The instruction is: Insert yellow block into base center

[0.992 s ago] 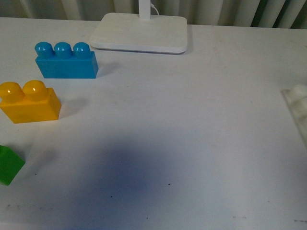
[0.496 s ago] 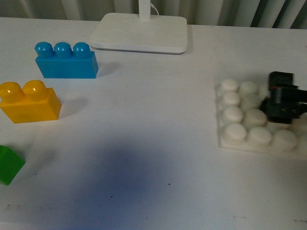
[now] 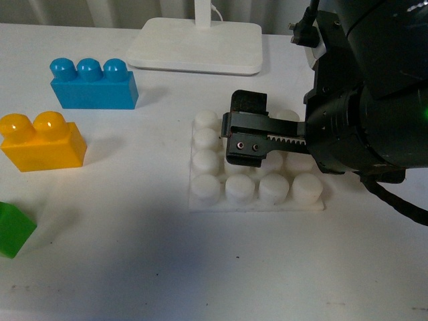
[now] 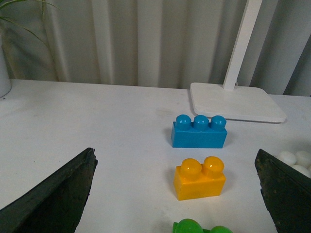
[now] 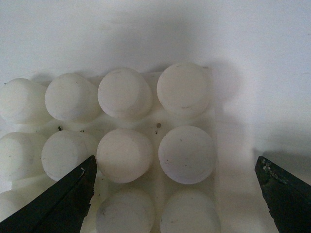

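The white tabletop (image 3: 134, 267) carries everything. The black right arm (image 3: 374, 100) comes in from the right edge. Its end effector (image 5: 174, 165) hangs low over the base (image 3: 242, 189) with its fingers spread wide and nothing clamped between them. Whether it touches the studs cannot be told. The left end effector (image 4: 175, 153) hovers wide and empty. A white lamp stand (image 3: 194, 45) sits at the far edge. The base lies flat mid-tabletop, slightly toward the right edge. The blue brick (image 3: 93, 85) stands near the far-left corner. The yellow block (image 3: 41, 144) stands upright just in front of it by the left edge, well apart from the base. The green block (image 3: 12, 229) lies at the left edge, partly in view.
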You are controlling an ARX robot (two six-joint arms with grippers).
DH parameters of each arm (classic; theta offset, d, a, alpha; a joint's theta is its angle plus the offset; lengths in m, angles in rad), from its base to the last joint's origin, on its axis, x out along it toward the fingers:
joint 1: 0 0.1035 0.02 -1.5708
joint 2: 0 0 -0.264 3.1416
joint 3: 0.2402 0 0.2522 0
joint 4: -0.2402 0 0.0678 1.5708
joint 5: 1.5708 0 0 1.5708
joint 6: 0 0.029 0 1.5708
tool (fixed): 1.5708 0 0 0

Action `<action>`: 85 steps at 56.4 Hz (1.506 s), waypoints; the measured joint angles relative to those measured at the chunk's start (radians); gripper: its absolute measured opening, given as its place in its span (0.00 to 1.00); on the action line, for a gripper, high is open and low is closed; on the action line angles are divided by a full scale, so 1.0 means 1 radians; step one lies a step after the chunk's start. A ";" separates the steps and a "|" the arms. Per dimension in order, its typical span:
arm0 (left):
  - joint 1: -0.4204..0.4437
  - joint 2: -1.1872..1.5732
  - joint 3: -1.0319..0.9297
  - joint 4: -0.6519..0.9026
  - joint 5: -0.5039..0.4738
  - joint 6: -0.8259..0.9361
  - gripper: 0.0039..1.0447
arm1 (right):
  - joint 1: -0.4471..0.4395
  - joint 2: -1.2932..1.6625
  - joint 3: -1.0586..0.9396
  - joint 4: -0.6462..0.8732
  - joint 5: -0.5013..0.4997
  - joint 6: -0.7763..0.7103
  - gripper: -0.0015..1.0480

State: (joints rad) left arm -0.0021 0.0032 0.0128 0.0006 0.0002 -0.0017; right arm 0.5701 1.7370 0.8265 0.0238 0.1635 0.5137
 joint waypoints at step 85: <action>0.000 0.000 0.000 0.000 0.000 0.000 0.94 | -0.604 -1.394 -0.653 0.138 -0.171 -0.485 0.39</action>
State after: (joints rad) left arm -0.0021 0.0032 0.0128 0.0006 -0.0002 -0.0017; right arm -0.0341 0.3431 0.1730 0.1619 -0.0078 0.0288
